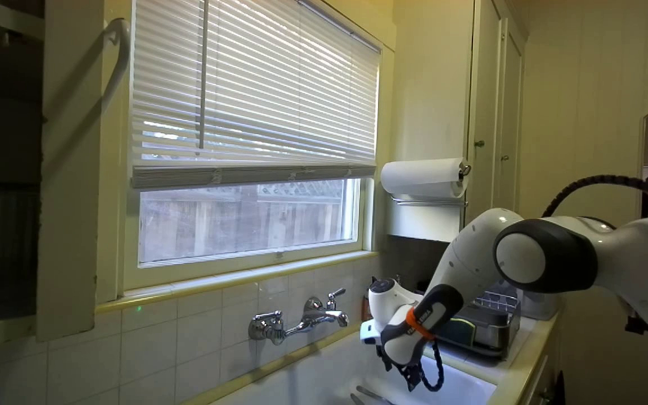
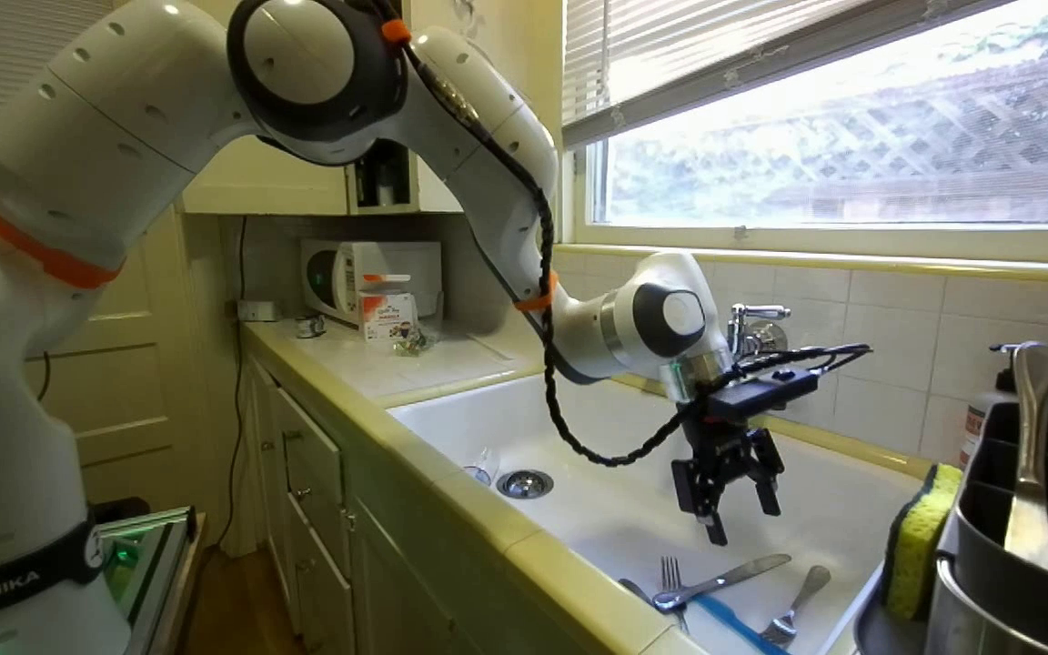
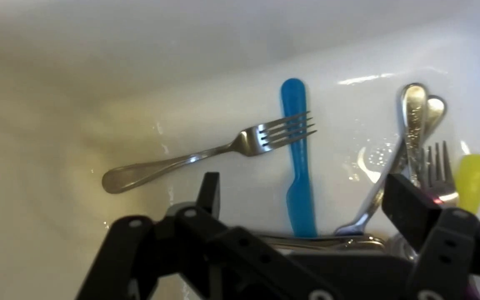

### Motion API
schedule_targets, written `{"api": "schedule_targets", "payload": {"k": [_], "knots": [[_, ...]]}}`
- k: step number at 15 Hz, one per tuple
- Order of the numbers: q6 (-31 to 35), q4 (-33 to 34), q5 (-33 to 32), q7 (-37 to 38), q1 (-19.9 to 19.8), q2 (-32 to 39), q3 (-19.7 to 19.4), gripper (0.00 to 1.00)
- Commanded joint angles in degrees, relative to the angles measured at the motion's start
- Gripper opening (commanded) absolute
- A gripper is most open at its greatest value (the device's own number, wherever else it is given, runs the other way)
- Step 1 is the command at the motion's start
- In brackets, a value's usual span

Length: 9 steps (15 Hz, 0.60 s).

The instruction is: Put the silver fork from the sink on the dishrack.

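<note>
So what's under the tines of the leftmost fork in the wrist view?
A blue knife crosses under the silver fork, showing between its tines; strips directly beneath them are covered.

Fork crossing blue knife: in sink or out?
In: the wrist view shows the fork lying in the sink, its tines over the blue knife.

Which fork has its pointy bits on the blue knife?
The leftmost silver fork in the wrist view: its tines cross the blue knife. The right-hand fork lies apart from it.
</note>
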Motion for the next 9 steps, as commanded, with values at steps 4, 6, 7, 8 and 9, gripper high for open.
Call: {"api": "schedule_targets", "payload": {"k": [4, 6, 7, 8, 9], "knots": [[4.31, -0.04, 5.96, -7.40, -3.02, 5.33, 1.14, 1.00], [6.03, 0.90, 5.00, -8.66, -2.99, 6.31, 0.29, 1.00], [6.60, 1.60, 4.71, -9.88, -3.12, 6.83, 0.24, 1.00], [7.82, 2.67, 4.54, -11.24, -3.22, 7.80, 0.25, 1.00], [8.15, 3.47, 4.39, -12.80, -3.12, 8.28, 0.25, 1.00]]}}
